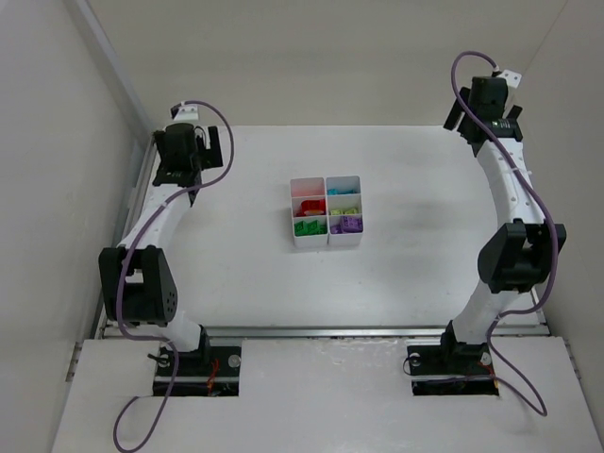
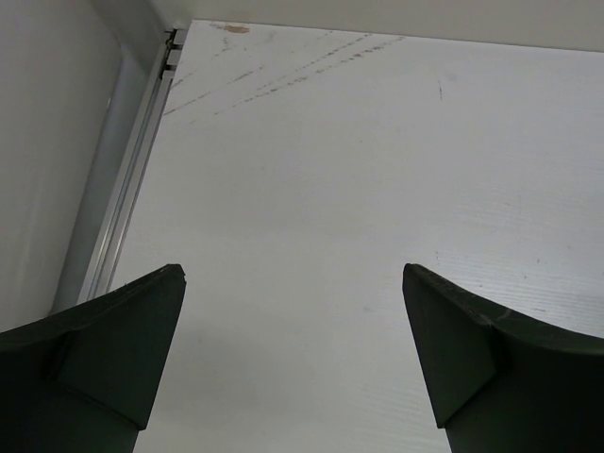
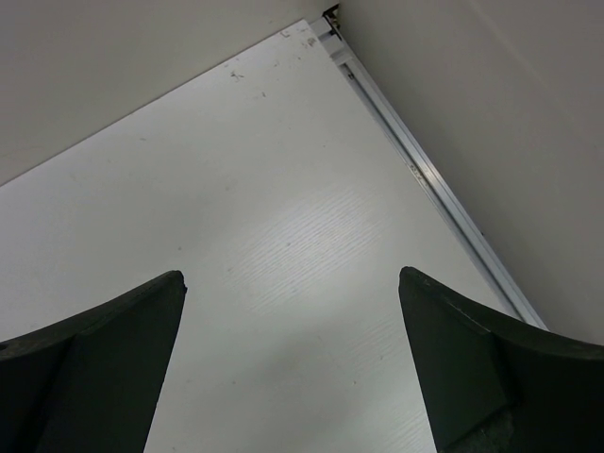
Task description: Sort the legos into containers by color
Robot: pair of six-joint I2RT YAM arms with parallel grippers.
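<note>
- Legos (image 1: 309, 226) lie inside the tray (image 1: 327, 242), each colour in its own square. Red sits in the left middle square with green nearer the arm bases. Cyan, yellow-green and purple run down the right column.
- The tray's far-left square shows only a pale pinkish tint, and what it holds is too small to tell.
- No loose piece shows on the table (image 1: 425, 189) around the tray in the overhead view, so the sorting looks finished or very nearly so.
- The left gripper (image 2: 292, 274) hangs well apart from the tray, off to its far left by the side wall. Its jaws are spread wide with nothing between them. Its camera sees only bare table, which fits an arm parked out of the way, not one that is reaching.
- The right gripper (image 3: 290, 276) mirrors it, well apart from the tray on the far right near the corner. Its jaws are equally wide and empty.
- With both arms this far off, nothing can knock the thin-walled tray or spill a sorted square.
</note>
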